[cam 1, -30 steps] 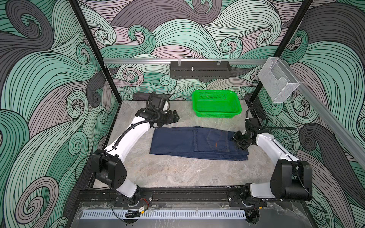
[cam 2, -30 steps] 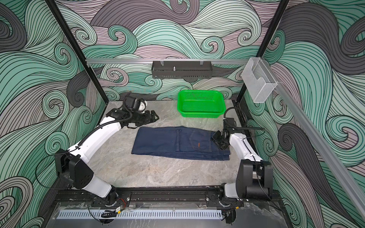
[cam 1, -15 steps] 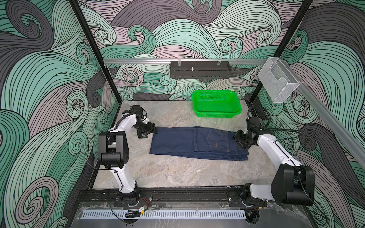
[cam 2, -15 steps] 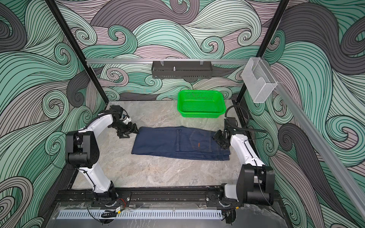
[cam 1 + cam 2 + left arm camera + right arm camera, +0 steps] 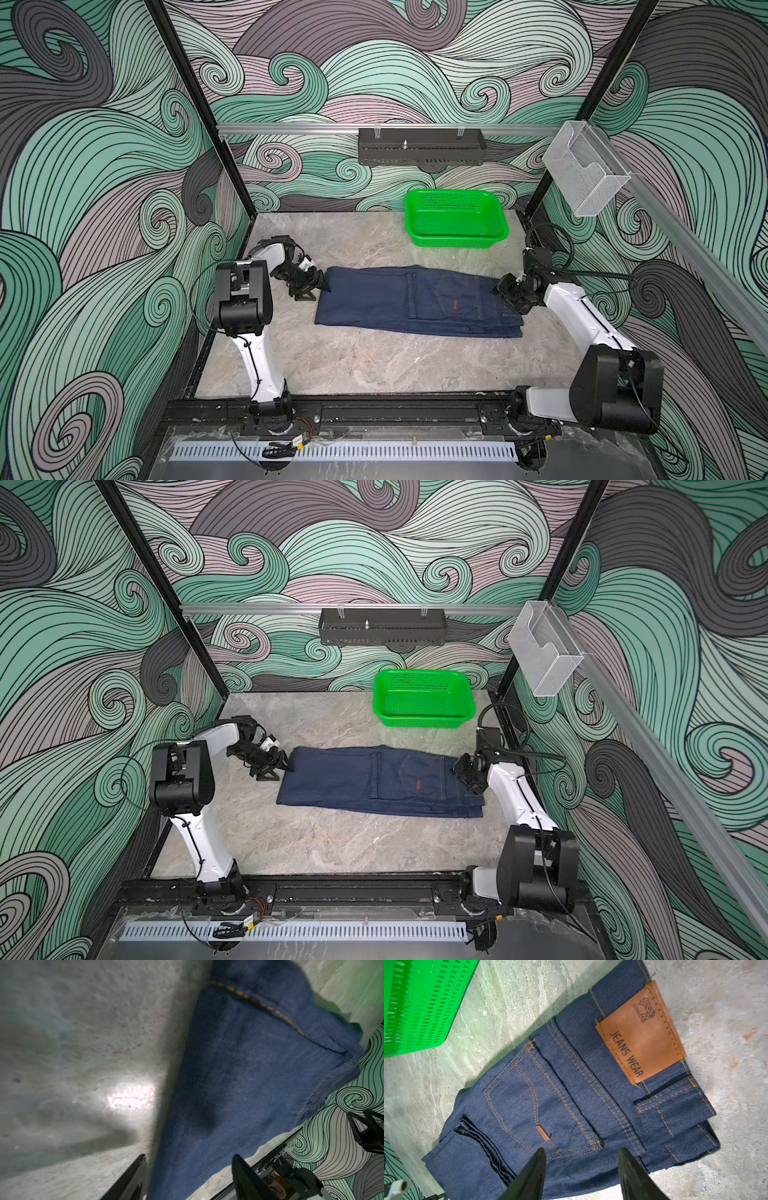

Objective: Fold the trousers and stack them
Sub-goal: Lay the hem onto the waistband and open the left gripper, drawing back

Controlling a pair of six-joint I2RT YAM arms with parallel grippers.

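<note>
The trousers (image 5: 415,299) are lying flat on the marble tabletop (image 5: 353,365), folded into a long band running across the middle of the workspace. The waistband end is pointing toward the right arm, with the back pocket (image 5: 529,1101) and the tan leather patch (image 5: 641,1032) facing up.

The left gripper (image 5: 313,286) is sitting low at the opposite end of the band. In the left wrist view its fingers (image 5: 133,1178) are standing spread, and the edge of the denim is lying between them without being pinched.

The right gripper (image 5: 500,289) is hovering at the waistband end. In the right wrist view its jaws are standing apart above the pocket area, holding nothing.

A green basket (image 5: 455,243) is resting near the back wall, beyond the trousers and clear of them.
</note>
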